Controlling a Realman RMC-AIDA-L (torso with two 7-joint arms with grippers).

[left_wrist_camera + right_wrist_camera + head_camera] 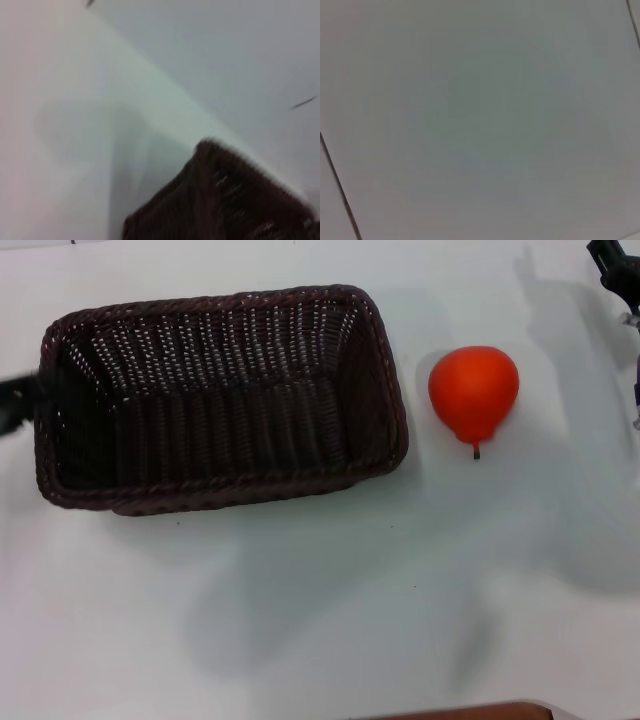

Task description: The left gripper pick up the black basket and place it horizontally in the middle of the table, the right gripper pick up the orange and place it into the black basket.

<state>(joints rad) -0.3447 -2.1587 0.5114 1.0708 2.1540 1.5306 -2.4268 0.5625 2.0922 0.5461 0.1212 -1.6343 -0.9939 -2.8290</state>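
The black basket (220, 395) lies lengthwise across the white table (320, 590), left of centre, and is empty. The left gripper (15, 400) shows only as a black bar at the basket's left end, right beside its rim. One corner of the basket shows in the left wrist view (225, 200). The orange (474, 390) rests on the table just right of the basket, its stem towards me. The right gripper (615, 265) is at the far right corner, well away from the orange.
A brown edge (470, 710) shows at the front of the table. The right wrist view shows only a plain grey surface beyond the table (480, 120), with thin dark seams (340, 185).
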